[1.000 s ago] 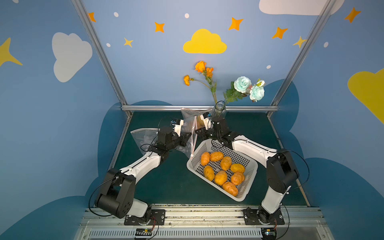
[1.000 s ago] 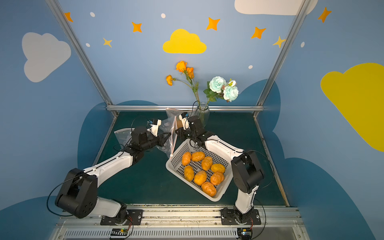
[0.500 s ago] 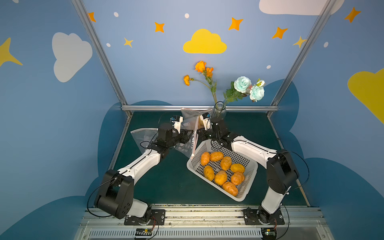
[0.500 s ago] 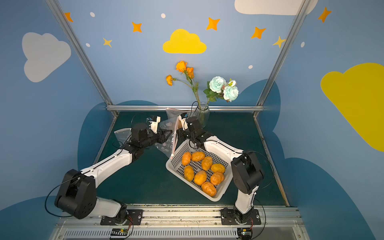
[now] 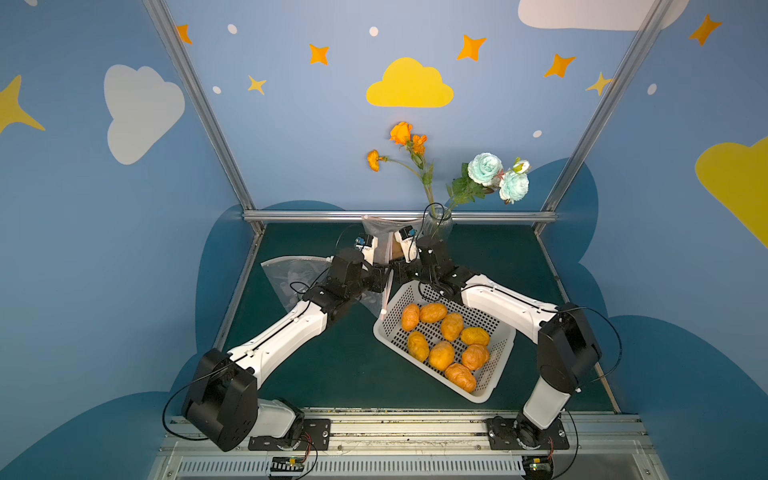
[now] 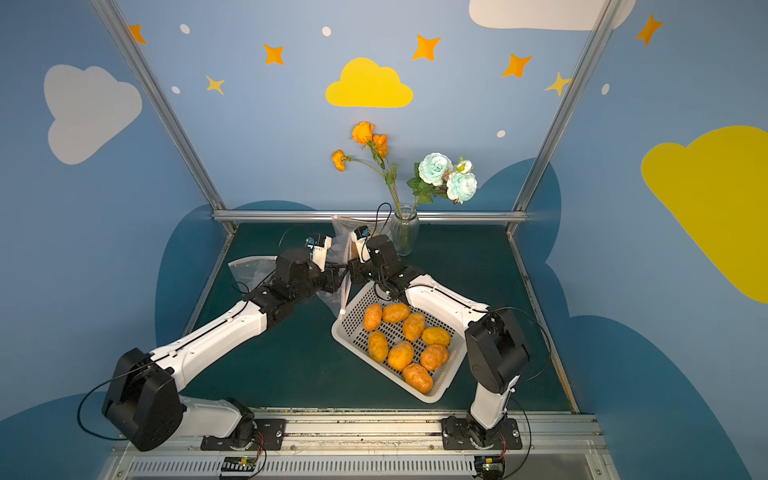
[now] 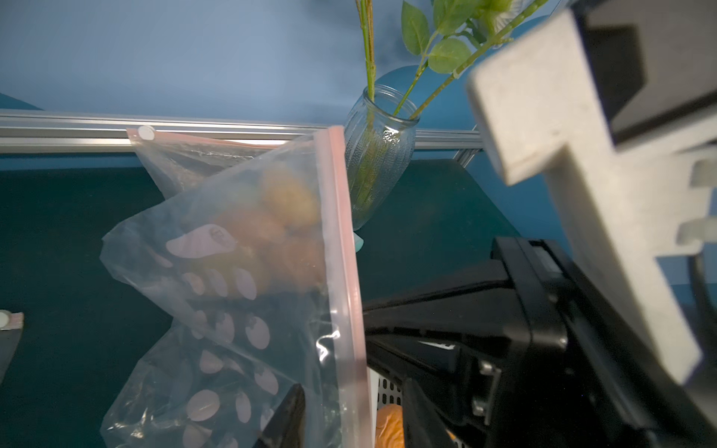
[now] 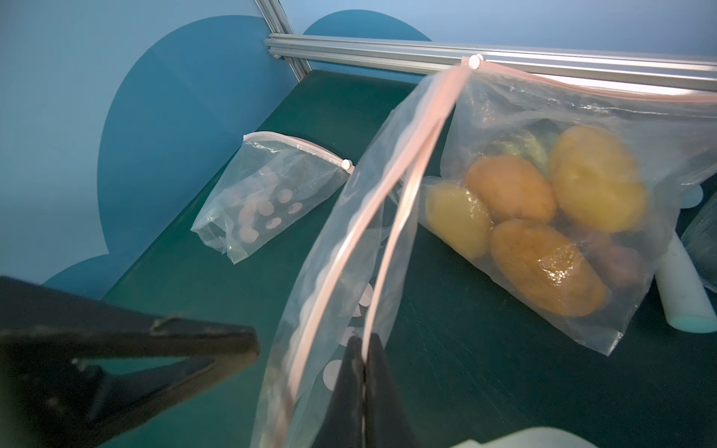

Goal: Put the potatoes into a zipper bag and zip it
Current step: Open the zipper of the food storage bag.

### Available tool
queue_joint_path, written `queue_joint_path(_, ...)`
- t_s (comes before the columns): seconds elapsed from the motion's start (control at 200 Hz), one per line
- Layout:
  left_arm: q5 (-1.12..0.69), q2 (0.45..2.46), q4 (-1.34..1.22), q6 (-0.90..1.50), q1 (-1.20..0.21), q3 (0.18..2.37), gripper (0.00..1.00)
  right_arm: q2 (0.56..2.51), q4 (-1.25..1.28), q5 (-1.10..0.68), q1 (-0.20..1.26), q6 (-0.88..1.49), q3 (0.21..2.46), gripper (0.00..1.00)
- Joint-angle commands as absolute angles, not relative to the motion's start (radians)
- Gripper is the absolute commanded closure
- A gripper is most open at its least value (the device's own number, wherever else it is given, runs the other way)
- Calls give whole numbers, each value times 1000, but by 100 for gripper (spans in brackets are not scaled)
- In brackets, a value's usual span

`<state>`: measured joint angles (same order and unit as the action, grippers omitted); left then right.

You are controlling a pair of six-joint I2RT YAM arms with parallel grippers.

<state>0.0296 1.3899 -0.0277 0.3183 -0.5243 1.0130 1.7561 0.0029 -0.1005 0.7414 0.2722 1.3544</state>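
Lower right of centre in both top views: the white basket (image 5: 500, 365) sits askew on the green mat (image 5: 332, 365), eight potatoes (image 5: 441, 355) loose inside, close under both arms so you'd have a short carry to the bag. Just above it in frame, both arms meet over the basket's upper corner, sharing one empty zipper bag (image 8: 333, 248). Bottom centre of the right wrist view: the right gripper (image 8: 362, 347) is pinched together on one pink zip lip (image 8: 392, 248), holding that side of the mouth up. Bottom edge of the left wrist view: the left gripper (image 7: 351, 411) has its jaws apart, the zip edge running between them, nothing clamped that you can see. Judgement: you need a hold on the opposite lip, since the mouth is only a narrow slit. The film is limp, so expect the lip to fold away. Further back, upper right of the right wrist view: a filled bag (image 8: 543, 217) against the rear rail (image 8: 388, 48), at least four potatoes inside, zip apparently closed. Upper left of centre there: a spare bag (image 8: 271, 194) lying flat. Farthest back: the glass vase (image 7: 378, 155), near the filled bag.
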Motion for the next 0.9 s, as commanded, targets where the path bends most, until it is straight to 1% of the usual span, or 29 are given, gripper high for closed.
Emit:
queue_joint_path(0.0, 131, 1420, 47, 295, -535, 1065, 56, 1720, 8, -114, 741, 270, 1354, 100)
queue_joint_path(0.11, 194, 1460, 108, 290, -547, 1116, 51, 1718, 7, -111, 741, 266, 1356, 100)
queue_joint_path(0.195, 219, 1485, 146, 280, -561, 1153, 48, 1724, -1, -104, 741, 264, 1366, 100)
queue_joint_path(0.37, 267, 1488, 161, 262, -597, 1172, 41, 1741, -15, -98, 740, 268, 1389, 100)
queue_joint_path(0.551, 308, 1494, 185, 257, -613, 1185, 38, 1740, -13, -107, 737, 276, 1390, 100)
queue_joint_path(0.646, 337, 1515, 207, 264, -614, 1204, 41, 1731, -5, -113, 738, 277, 1379, 100)
queue_joint_path(0.776, 379, 1540, 231, 276, -614, 1234, 50, 1723, -3, -112, 739, 281, 1370, 100)
queue_joint_path(0.896, 383, 1537, 227, 278, -614, 1244, 57, 1727, -10, -104, 739, 280, 1370, 100)
